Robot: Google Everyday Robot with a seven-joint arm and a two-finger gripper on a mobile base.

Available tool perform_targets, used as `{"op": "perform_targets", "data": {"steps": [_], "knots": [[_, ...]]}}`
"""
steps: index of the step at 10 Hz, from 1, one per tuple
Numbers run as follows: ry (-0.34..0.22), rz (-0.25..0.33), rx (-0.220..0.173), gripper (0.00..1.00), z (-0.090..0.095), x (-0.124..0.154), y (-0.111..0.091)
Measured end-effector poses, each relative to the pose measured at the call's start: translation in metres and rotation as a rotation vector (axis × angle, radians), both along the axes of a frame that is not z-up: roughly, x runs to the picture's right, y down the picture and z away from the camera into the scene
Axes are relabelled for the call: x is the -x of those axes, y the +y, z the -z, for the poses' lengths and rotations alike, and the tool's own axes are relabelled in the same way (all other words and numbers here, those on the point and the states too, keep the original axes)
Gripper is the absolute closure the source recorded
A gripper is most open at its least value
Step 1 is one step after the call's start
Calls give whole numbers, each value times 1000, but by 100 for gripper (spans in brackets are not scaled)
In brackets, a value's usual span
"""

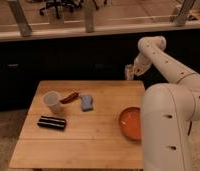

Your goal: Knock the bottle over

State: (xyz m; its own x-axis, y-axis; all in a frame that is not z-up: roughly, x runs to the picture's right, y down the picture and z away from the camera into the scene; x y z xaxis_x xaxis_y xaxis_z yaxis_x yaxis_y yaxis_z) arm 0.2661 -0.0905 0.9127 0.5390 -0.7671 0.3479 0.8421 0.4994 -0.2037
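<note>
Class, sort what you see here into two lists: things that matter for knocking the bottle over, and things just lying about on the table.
Part of the job:
bottle, upright at the table's far right edge
tool, right beside the bottle

Just lying about:
cup
red item
blue cloth
dark packet
orange bowl

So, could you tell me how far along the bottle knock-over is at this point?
Done: the arm has reached the table's far right corner, placing the gripper right beside the bottle. In hand: contact, though whether they touch is unclear. Left: the bottle looks upright, so the push that topples it remains.
</note>
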Motion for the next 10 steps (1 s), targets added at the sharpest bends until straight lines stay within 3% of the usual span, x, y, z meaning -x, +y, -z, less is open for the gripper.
{"op": "perform_targets", "data": {"steps": [10], "knots": [[-45,-10,4,98,10,-1,4]]}}
